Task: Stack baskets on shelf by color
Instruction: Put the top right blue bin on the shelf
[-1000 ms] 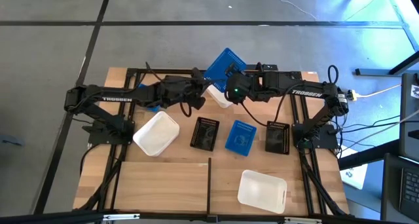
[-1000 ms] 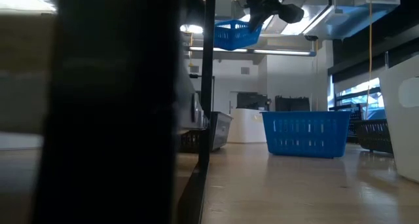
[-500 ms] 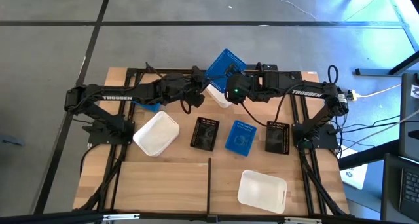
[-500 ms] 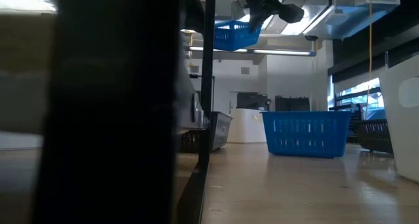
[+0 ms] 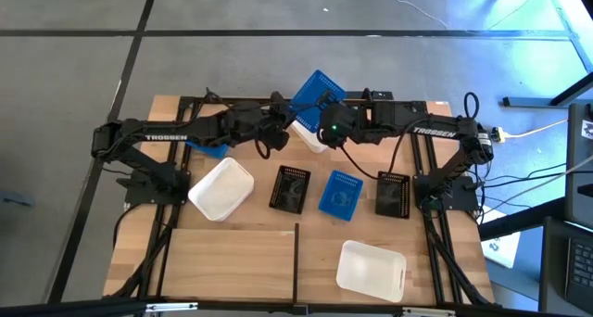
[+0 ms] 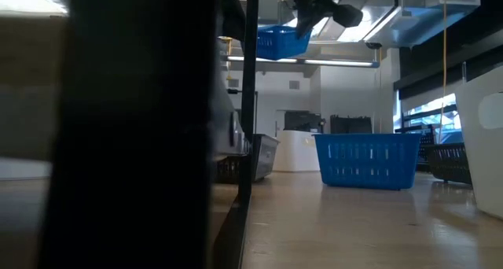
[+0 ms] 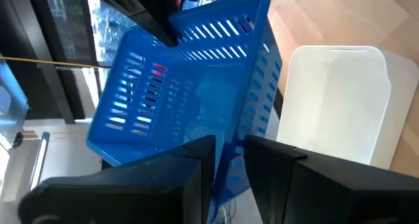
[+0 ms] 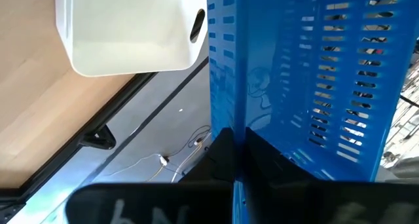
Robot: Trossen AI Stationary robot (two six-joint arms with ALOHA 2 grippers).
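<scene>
Here, near the shelf's (image 5: pixel 232 261) far edge, the left gripper (image 7: pixel 226 165) has its fingers parted on either side of the raised blue basket's (image 5: pixel 319 93) wall, a gap showing beside it. The right gripper (image 8: pixel 237 152) is clamped on that basket's rim, holding it tilted above a white basket (image 5: pixel 309 134).

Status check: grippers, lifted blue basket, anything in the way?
Right gripper shut on blue basket, held aloft. Left gripper open at its wall. White basket underneath.
</scene>
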